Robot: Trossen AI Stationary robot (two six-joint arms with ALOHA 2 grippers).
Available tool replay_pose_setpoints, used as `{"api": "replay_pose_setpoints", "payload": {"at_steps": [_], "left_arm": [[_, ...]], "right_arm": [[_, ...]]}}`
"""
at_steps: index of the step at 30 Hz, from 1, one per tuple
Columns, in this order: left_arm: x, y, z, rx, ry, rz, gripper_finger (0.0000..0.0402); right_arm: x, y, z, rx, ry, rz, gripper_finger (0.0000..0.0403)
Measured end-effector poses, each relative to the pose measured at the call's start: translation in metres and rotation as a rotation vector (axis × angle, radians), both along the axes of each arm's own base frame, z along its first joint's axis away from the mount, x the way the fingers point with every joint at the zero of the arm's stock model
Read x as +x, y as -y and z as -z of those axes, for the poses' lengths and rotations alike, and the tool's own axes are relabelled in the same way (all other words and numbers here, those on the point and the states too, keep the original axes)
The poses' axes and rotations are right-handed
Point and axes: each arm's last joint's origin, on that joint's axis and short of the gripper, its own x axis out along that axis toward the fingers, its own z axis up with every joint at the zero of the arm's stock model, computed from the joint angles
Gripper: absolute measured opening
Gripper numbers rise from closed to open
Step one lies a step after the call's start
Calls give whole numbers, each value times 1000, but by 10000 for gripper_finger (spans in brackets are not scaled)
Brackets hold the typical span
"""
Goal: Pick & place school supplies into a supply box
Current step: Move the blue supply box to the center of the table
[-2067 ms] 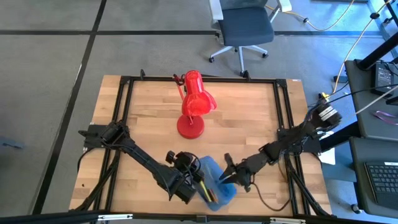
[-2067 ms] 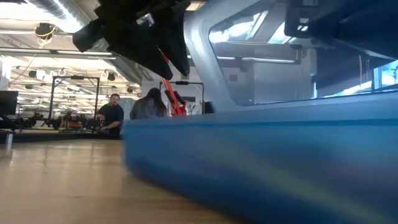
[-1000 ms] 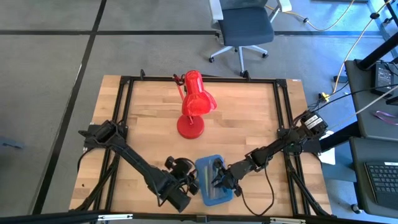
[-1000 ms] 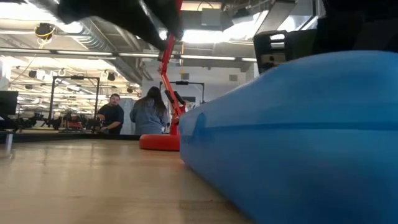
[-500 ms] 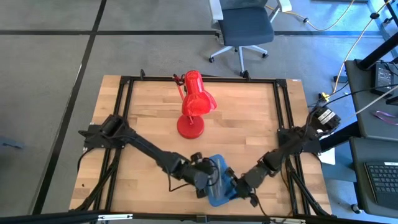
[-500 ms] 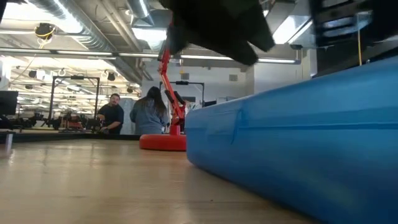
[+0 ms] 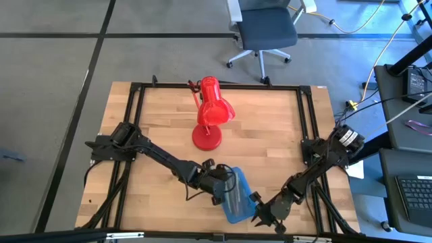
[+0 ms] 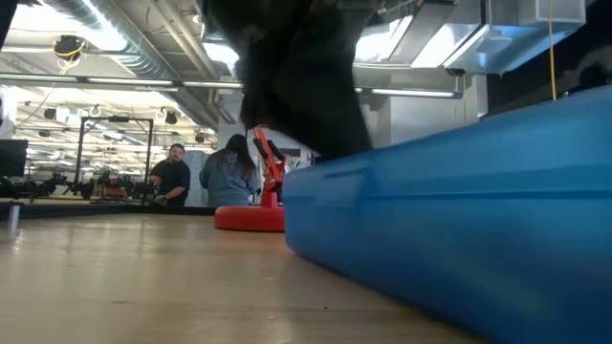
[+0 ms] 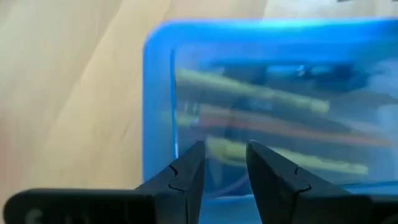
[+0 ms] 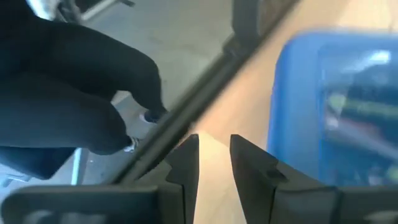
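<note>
The blue translucent supply box (image 7: 237, 199) lies shut near the table's near edge, filling the right of the low view (image 8: 459, 220). Through its lid (image 9: 249, 93) I see yellow, orange and dark pens and pencils (image 9: 261, 127) lying lengthwise inside. My left gripper (image 7: 226, 187) is over the lid's far-left part, its fingers a narrow gap apart (image 9: 225, 158). My right gripper (image 7: 260, 217) hovers beside the box's near-right corner, narrowly open (image 10: 213, 149), with the box (image 10: 336, 106) off to one side. No scissors show. My left gripper slants down from the table's left over the box lid (image 9: 186, 124) near one end. In the low view the arm's dark bulk (image 8: 306, 86) reaches down to the lid's top. Whether the fingertips (image 9: 186, 171) touch the lid I cannot tell.
A big red desk lamp (image 7: 210, 111) stands at the middle far side, also seen behind the box (image 8: 251, 215). The black frame rail (image 10: 186, 118) runs along the near edge, and a person's dark legs (image 10: 74, 93) stand just beyond it. Bare wood lies left of the box.
The box's lid has come down and the box now lies shut and flatter. My left gripper has moved from the box's left, right and slightly nearer, onto the lid. My right gripper has drawn back from the box toward the near edge and the right.
</note>
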Motion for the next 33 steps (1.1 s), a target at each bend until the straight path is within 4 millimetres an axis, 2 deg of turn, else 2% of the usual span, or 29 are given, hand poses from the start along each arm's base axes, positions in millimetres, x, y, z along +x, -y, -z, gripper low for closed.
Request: {"api": "replay_pose_setpoints", "payload": {"at_steps": [6,13,18,23,28,33], "left_arm": [[-7,-6,14,-80,-25,-85,109],[-15,7,15,-122,-30,-151,110],[-19,18,15,-173,-11,-210,115],[-19,18,15,-177,0,-236,114],[-16,8,16,-147,-5,-266,116],[-15,-9,18,-95,-64,-282,112]], "right_arm": [[1,2,13,-44,-32,88,97],[-1,11,18,-186,-32,243,97],[2,26,23,-317,-9,389,97],[14,44,24,-392,6,476,97],[25,65,27,-444,-33,554,97],[33,77,26,-454,-42,591,97]]}}
